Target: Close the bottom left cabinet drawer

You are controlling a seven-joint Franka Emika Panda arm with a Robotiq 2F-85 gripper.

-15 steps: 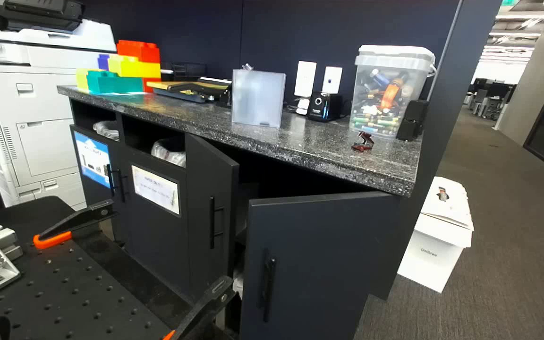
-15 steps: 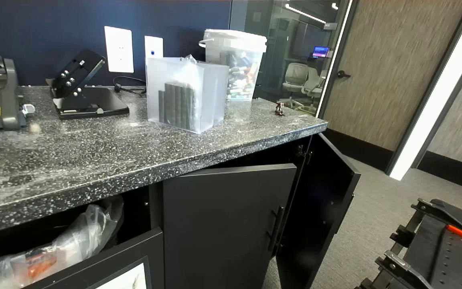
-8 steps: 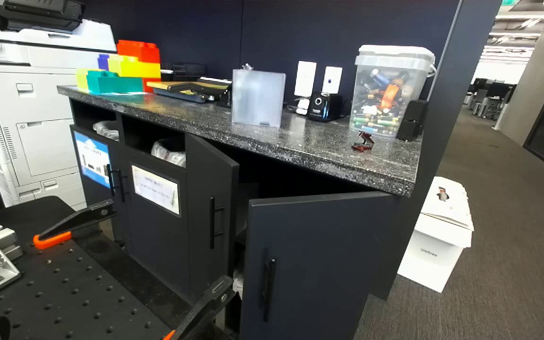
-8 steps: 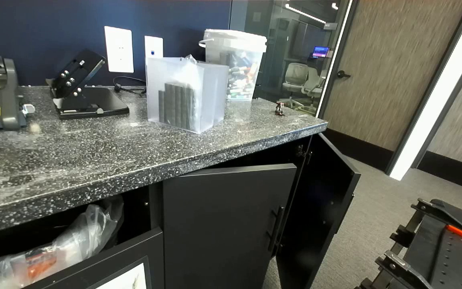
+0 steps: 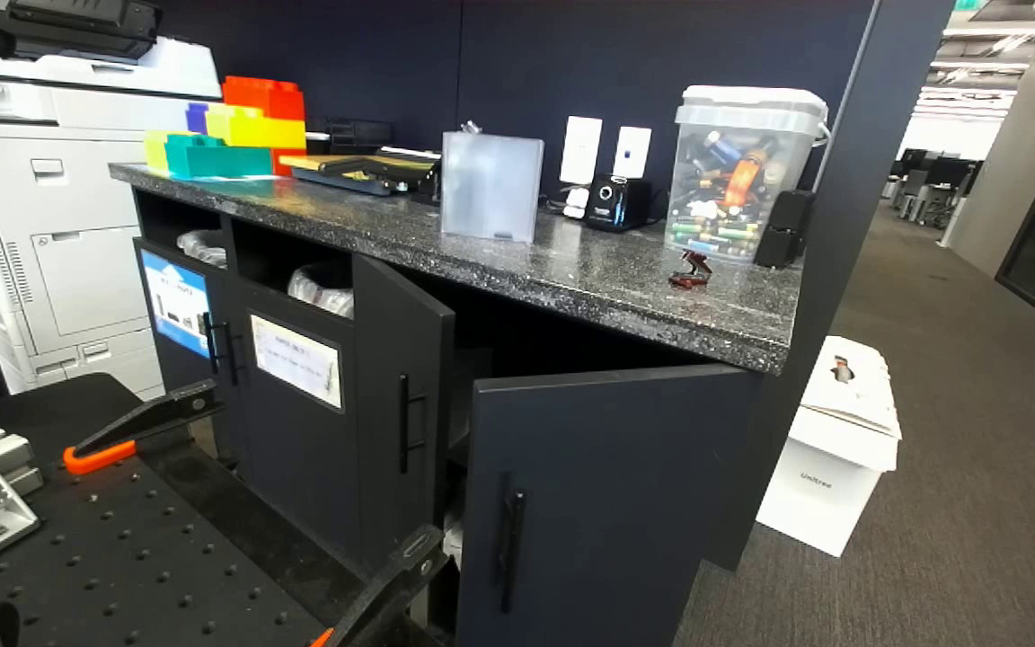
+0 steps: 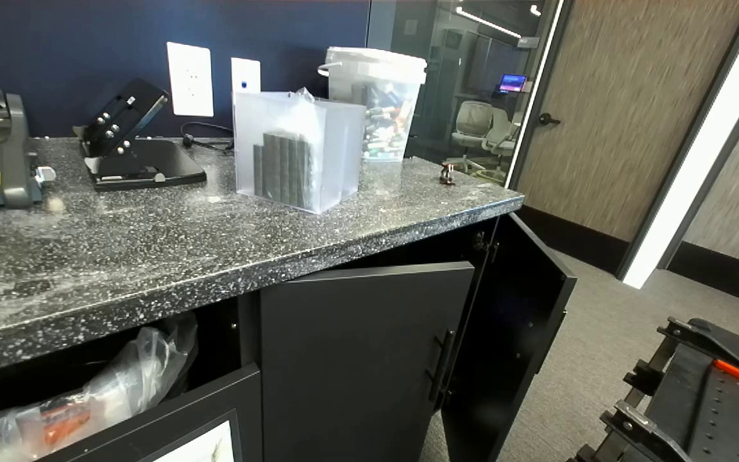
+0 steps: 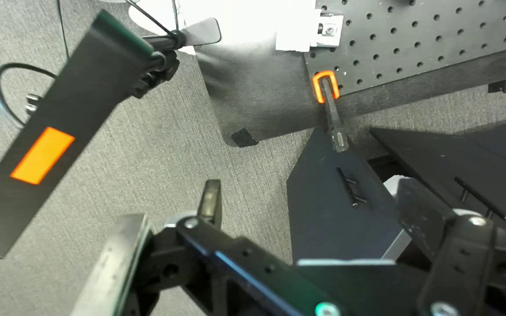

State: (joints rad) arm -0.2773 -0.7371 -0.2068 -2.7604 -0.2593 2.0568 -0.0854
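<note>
The dark bottom left cabinet drawer front with a white label (image 5: 297,485) looks flush in an exterior view. Its edge shows in an exterior view (image 6: 249,417). Beside it an unlabelled dark door with a slim bar handle stands ajar, in both exterior views (image 5: 383,359) (image 6: 356,359) and the wrist view (image 7: 433,162). A farther unlabelled door stands wide open, in both exterior views (image 5: 607,485) (image 6: 510,346) and the wrist view (image 7: 327,224). My gripper (image 7: 310,193) is open and empty, above and apart from the doors. It is not identifiable in the exterior views.
A black perforated table (image 5: 149,548) stands before the cabinet, with orange-tipped clamps (image 5: 100,456) on its edge. A clamp (image 7: 330,105) overhangs near the wide-open door. The countertop (image 5: 571,270) holds a clear box and a bucket. A white box (image 5: 827,449) stands on the floor.
</note>
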